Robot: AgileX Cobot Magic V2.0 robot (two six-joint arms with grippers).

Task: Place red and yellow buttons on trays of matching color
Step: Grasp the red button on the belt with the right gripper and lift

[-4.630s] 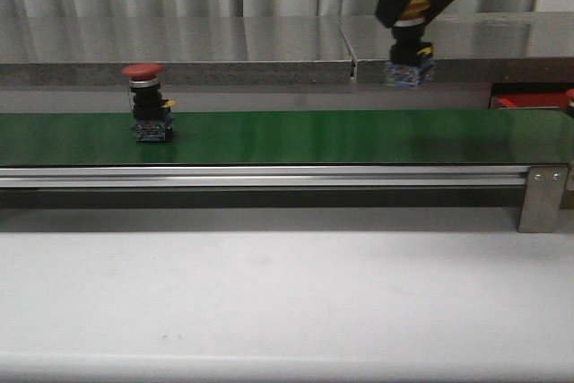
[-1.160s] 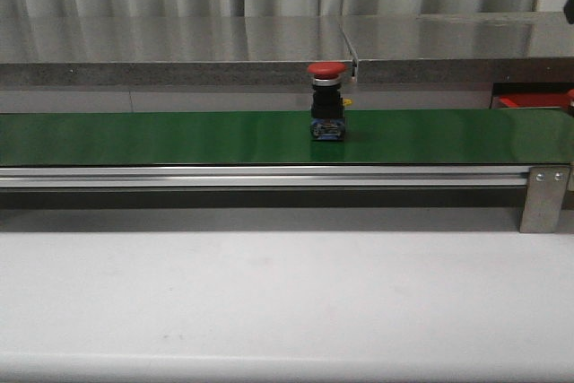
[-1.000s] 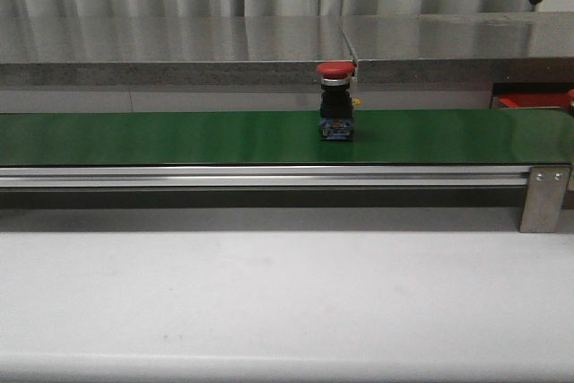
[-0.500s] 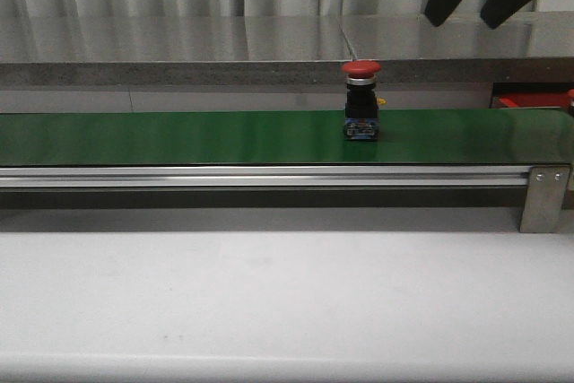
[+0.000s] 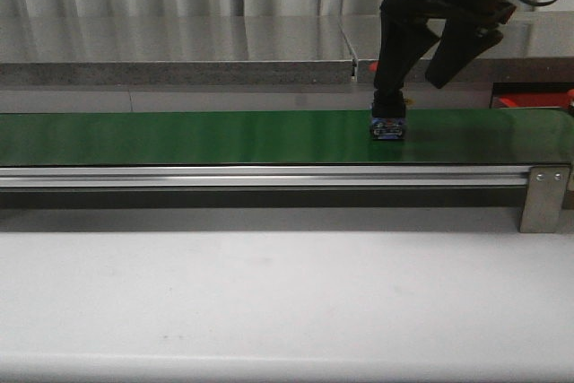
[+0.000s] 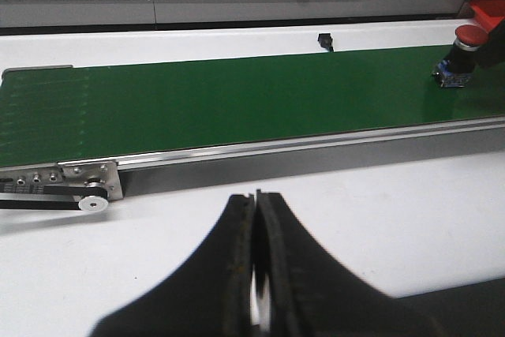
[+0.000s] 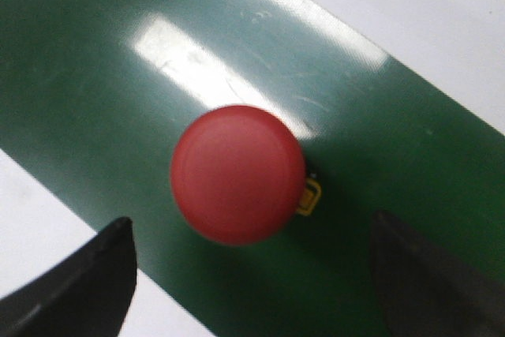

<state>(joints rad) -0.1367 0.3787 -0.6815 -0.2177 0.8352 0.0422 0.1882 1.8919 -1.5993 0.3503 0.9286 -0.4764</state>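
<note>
The white worktop (image 5: 269, 302) fills the near part of the front view, bare in front of the conveyor. Beyond it runs the conveyor's silver side rail (image 5: 260, 177), ending at a metal bracket (image 5: 543, 196) at about 4 o'clock from the frame's centre. Above the rail lies the green belt (image 5: 179, 136), stretching across the whole width.

The red button (image 5: 388, 123) stands upright on the belt at about 2 o'clock from centre; in the front view only its black body and blue base show, the cap being hidden behind the right pincer (image 5: 417, 69). That pincer hangs directly over the button with its fingers spread wide, one finger down just above the button's body and the other out to the right, apart from it. The right wrist view shows the red cap (image 7: 237, 173) between the two dark fingertips (image 7: 87, 282), neither touching it, with a small yellow tab (image 7: 309, 196) beside the cap.

The left pincer (image 6: 256, 274) sits over the white worktop near the belt's end roller, its fingers pressed together with nothing between them. In its view the red button appears far along the belt.

Farther back, a grey stone ledge (image 5: 179, 51) runs across, and a red tray (image 5: 529, 100) shows at 3 o'clock beyond the belt's end.
</note>
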